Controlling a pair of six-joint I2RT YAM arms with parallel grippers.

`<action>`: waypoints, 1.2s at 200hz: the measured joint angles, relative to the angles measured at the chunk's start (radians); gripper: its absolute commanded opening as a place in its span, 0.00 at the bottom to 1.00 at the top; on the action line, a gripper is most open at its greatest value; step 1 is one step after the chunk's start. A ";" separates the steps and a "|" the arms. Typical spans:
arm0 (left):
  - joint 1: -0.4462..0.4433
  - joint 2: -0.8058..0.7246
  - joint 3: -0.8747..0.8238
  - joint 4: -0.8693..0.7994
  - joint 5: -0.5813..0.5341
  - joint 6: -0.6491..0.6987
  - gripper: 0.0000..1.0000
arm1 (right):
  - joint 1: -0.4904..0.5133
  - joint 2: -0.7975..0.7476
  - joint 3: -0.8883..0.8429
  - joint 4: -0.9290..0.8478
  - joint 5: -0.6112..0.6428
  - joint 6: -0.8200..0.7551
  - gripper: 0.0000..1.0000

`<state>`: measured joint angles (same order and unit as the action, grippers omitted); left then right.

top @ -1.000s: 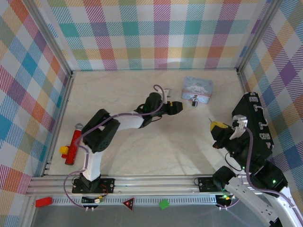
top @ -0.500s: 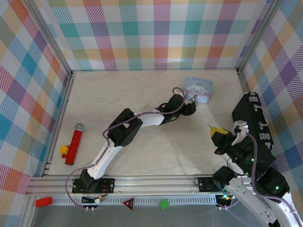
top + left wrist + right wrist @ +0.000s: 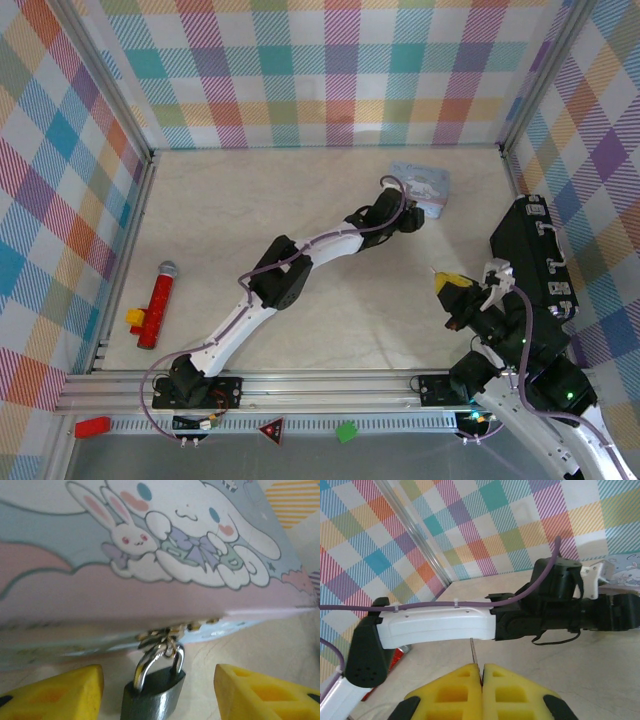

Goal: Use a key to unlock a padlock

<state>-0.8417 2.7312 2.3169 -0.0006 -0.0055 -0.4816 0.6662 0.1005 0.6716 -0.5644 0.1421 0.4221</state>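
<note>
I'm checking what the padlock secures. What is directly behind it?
Behind the padlock is the front wall of the tin box; the shackle hooks through its latch. The lock's lower body is out of frame, so its keyhole cannot be seen.

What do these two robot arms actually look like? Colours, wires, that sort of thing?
Both arms are built from white shells and black joints. The left arm carries a purple cable tied along it; the right arm has one too. Each gripper ends in two blocky yellow fingers with moulded square pockets, seen best on the right gripper.
</note>
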 measured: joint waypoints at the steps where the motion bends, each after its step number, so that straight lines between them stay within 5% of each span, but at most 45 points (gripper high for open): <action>1: 0.000 0.004 0.007 -0.004 -0.001 0.000 0.59 | 0.000 0.000 -0.001 0.000 -0.001 0.000 0.00; 42: -0.008 0.056 0.129 -0.118 -0.047 -0.007 0.54 | 0.000 -0.007 -0.004 0.018 -0.010 0.008 0.00; 141: -0.017 0.077 0.169 -0.187 -0.101 -0.032 0.23 | 0.000 -0.012 -0.005 0.035 -0.021 0.011 0.00; 195: -0.019 -0.044 -0.078 -0.058 -0.127 -0.002 0.11 | 0.000 -0.009 -0.027 0.064 -0.044 0.039 0.00; 240: -0.001 -0.244 -0.444 0.077 -0.133 0.004 0.08 | 0.000 0.048 -0.069 0.117 -0.081 0.090 0.00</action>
<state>-0.8425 2.4870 1.8725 0.0769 -0.1383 -0.4778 0.6662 0.1490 0.6029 -0.4477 0.0612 0.5121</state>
